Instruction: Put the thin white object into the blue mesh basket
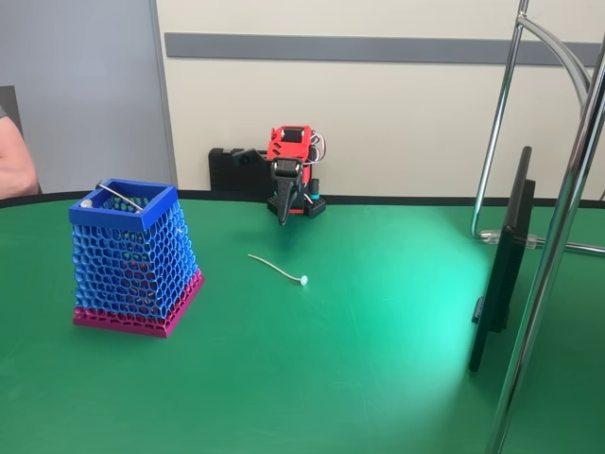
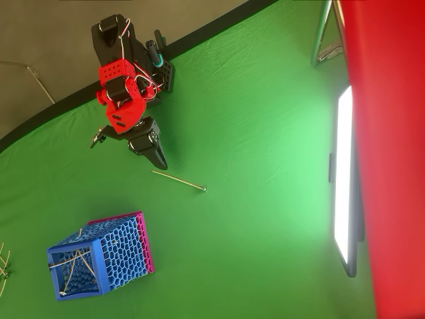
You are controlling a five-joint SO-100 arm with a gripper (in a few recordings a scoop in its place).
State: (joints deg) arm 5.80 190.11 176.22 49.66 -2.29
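Observation:
The thin white object (image 1: 277, 270) lies flat on the green table near its middle, its knob end toward the front right; from overhead the thin white object (image 2: 178, 180) sits just below the gripper's tip. The blue mesh basket (image 1: 134, 257) with its magenta bottom band stands upright at the left, also seen from above as the blue mesh basket (image 2: 99, 256). Another thin stick (image 1: 118, 195) leans inside it against the rim. My gripper (image 1: 282, 217) on the red and black arm hangs at the back of the table, pointing down, shut and holding nothing; overhead the gripper (image 2: 161, 162) is apart from the stick.
A dark monitor (image 1: 501, 270) stands edge-on at the right, with shiny metal stand poles (image 1: 560, 236) beside it. A person's arm (image 1: 14, 156) shows at the far left edge. A few thin sticks (image 2: 3, 262) lie at the overhead view's left edge.

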